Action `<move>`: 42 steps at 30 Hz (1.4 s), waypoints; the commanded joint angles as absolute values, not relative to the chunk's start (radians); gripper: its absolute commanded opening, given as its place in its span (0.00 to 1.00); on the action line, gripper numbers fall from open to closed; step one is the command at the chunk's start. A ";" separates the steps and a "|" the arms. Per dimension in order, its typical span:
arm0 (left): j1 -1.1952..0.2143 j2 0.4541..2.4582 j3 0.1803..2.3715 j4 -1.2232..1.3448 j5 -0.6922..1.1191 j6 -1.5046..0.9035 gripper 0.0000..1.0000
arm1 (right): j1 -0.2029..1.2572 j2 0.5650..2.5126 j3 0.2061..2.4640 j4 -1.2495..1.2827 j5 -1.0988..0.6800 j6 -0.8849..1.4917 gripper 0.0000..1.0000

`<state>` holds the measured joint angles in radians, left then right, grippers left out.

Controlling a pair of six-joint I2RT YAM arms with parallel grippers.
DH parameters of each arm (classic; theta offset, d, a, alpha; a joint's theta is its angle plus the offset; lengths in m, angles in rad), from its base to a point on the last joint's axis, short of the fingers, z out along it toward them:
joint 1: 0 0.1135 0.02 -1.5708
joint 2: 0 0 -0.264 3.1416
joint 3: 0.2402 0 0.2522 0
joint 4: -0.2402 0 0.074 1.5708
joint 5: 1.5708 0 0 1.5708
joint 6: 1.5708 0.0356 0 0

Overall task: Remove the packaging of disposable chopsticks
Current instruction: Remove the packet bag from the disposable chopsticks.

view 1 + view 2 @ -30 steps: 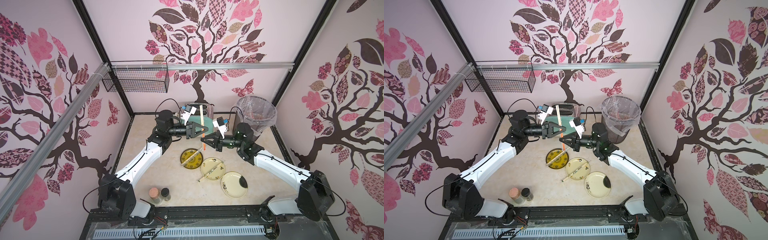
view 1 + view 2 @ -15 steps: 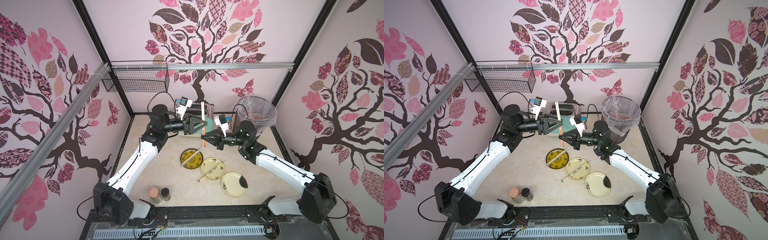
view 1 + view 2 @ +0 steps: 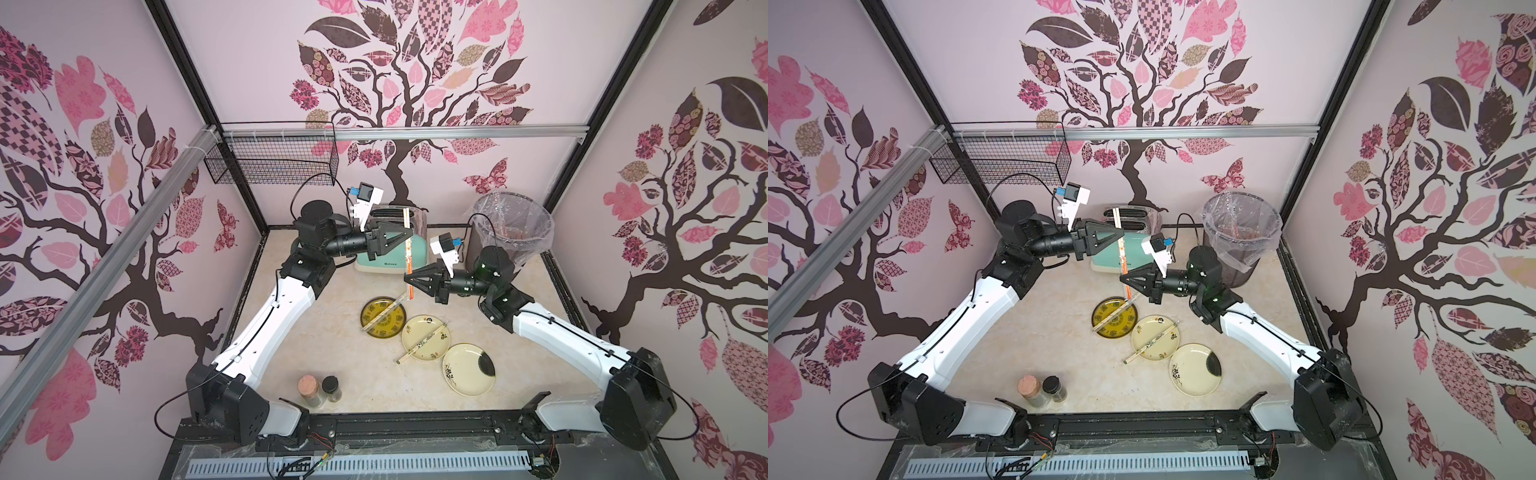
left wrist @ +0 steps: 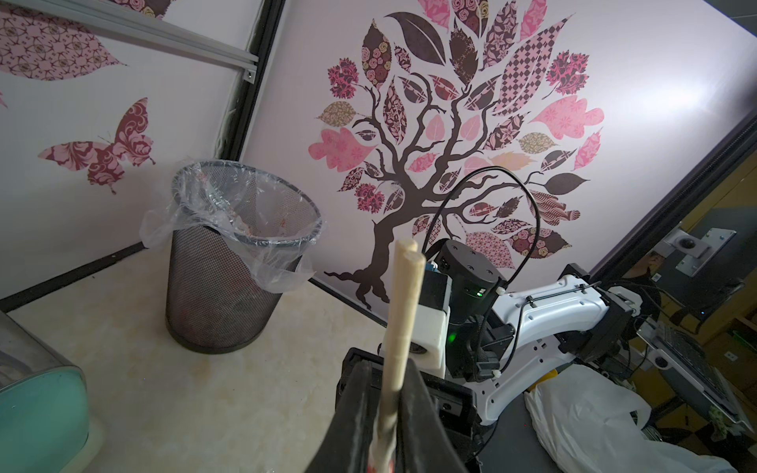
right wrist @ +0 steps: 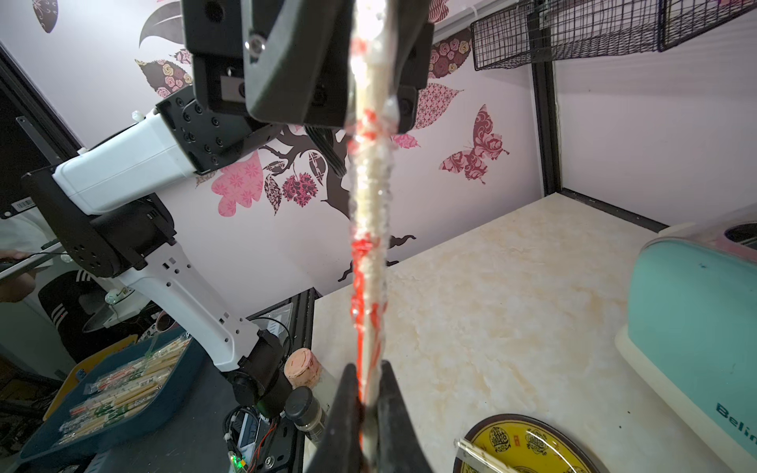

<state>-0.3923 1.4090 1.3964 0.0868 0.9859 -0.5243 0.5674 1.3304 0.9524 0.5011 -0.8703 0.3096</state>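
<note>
Slippage worries me. At twelve o'clock from the plates [image 3: 469, 370], the left gripper [image 3: 410, 237] is clamped on the chopsticks [image 4: 403, 311] and the right gripper [image 3: 407, 277] is pinched onto the red-printed sleeve [image 5: 368, 262]. Bunched plastic caught under the upper jaws could stretch or tear instead of sliding off.

Light: bright, diffuse.
Glare: hotspot on pink tree-print wall [image 4: 684, 94].
Blur: clear red-printed plastic sleeve [image 5: 370, 245], near lens.

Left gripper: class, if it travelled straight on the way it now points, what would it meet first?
Probably the right arm's wrist, directly beyond the chopsticks the left gripper holds; depth is uncertain.
</note>
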 commanded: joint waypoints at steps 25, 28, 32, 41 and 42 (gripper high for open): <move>-0.462 1.281 1.279 0.027 0.832 -0.422 0.32 | 0.569 1.351 1.043 0.634 -0.862 0.345 0.00; -0.447 1.291 1.358 -0.008 0.834 -0.411 0.49 | 0.573 1.341 1.008 0.637 -0.869 0.349 0.00; -0.413 1.324 1.448 -0.044 0.842 -0.415 0.58 | 0.578 1.341 0.985 0.629 -0.892 0.353 0.00; -0.385 1.428 1.558 -0.046 0.929 -0.447 0.52 | 0.580 1.324 0.971 0.634 -0.894 0.351 0.00; -0.389 1.433 1.556 -0.040 0.939 -0.454 0.49 | 0.580 1.322 0.973 0.634 -0.888 0.348 0.00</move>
<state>-0.3862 1.4113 1.5368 -0.0242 0.8948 -0.4461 0.5751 1.3529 0.9539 0.6109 -0.8833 0.3588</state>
